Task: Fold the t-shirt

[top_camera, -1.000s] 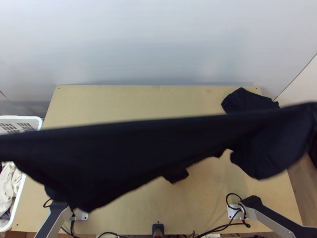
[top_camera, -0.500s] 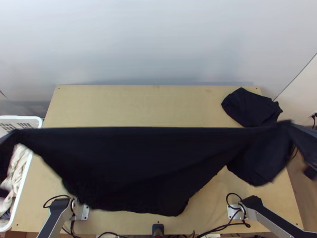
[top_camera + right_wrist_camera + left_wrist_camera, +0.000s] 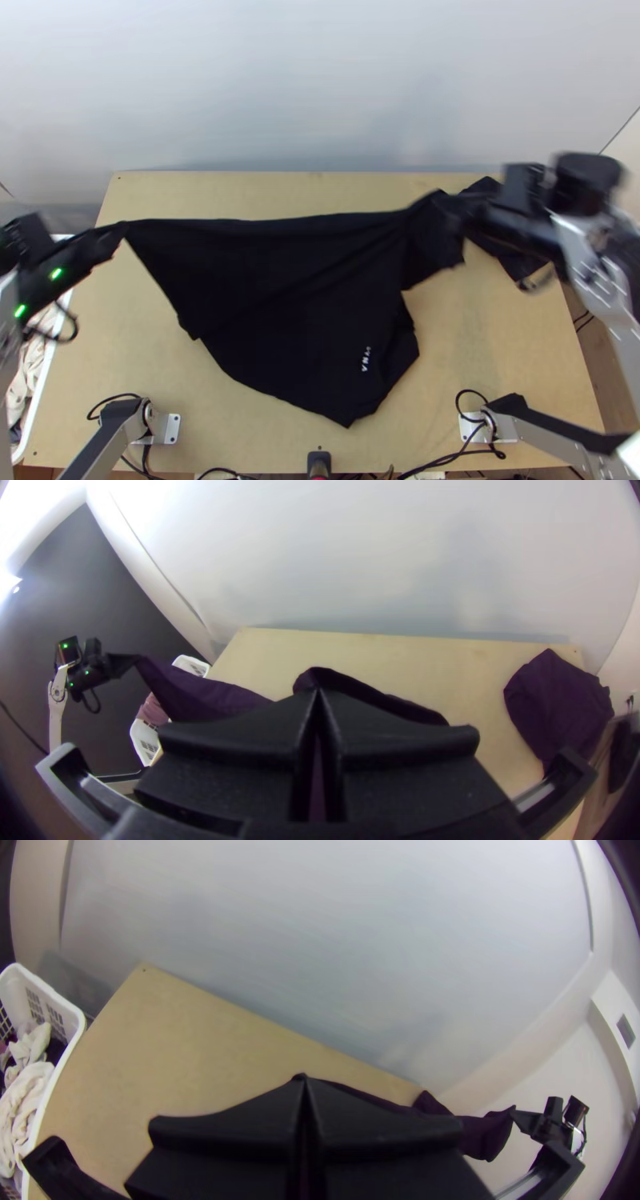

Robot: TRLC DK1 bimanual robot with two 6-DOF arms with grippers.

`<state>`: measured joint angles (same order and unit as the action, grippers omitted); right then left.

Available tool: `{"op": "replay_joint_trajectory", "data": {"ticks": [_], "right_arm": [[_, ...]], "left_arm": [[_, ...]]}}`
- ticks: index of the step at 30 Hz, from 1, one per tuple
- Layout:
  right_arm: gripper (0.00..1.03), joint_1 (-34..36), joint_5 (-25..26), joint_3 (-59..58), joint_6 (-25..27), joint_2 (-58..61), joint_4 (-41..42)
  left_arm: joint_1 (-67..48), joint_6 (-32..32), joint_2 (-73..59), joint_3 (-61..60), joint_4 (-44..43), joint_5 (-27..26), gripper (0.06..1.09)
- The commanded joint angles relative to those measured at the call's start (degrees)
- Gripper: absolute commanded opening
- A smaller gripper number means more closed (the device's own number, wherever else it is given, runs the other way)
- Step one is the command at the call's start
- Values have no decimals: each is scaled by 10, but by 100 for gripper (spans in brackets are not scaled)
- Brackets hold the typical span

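A black t-shirt [image 3: 296, 312] hangs stretched between the two grippers over the table in the top view, its lower part drooping toward the near edge with small white lettering. At the left, my left gripper [image 3: 112, 234] is shut on one upper corner; in the left wrist view the left gripper [image 3: 304, 1083] has its fingers together, cloth behind them. My right gripper [image 3: 456, 206] holds the other upper end, where the cloth bunches and hangs in a flap. In the right wrist view the right gripper [image 3: 319, 697] is closed with dark cloth at its tips.
Another dark cloth [image 3: 560, 703] lies bunched at the table's far right corner. A white basket [image 3: 67, 1007] with light clothes stands beyond the table's left edge. The wooden table [image 3: 272, 188] shows bare along its far side, with a pale wall behind.
Both grippers have come inward and into the top view, the left from the left edge, the right from the right. The shirt's stretched upper edge has shortened and moved up the picture.
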<state>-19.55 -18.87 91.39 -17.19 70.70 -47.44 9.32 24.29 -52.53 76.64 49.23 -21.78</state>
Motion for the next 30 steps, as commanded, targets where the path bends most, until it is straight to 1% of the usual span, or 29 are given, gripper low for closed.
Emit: {"op": "replay_joint_trajectory", "data": {"ticks": [1,4,6,9,14,18,22,27,30], "right_arm": [[3,38,-28,-21,-15,147,120],[3,50,-27,19,-26,221,141],[3,60,-25,54,-43,272,149],[3,71,-12,95,-57,330,162],[3,80,24,152,-64,402,178],[3,95,63,215,-64,457,179],[3,99,107,286,-50,513,175],[3,87,111,359,-37,581,150],[3,78,111,362,-36,598,148]], "left_arm": [[-8,22,-129,-43,-83,65,10],[-19,26,-185,-40,-145,94,10],[-35,30,-232,-31,-185,124,10],[-50,41,-312,-2,-215,142,10],[-50,57,-440,80,-220,153,10],[-39,57,-504,151,-235,177,10],[-26,55,-576,233,-234,184,10],[-22,49,-647,309,-230,187,10],[-28,42,-667,322,-230,187,10]]}}
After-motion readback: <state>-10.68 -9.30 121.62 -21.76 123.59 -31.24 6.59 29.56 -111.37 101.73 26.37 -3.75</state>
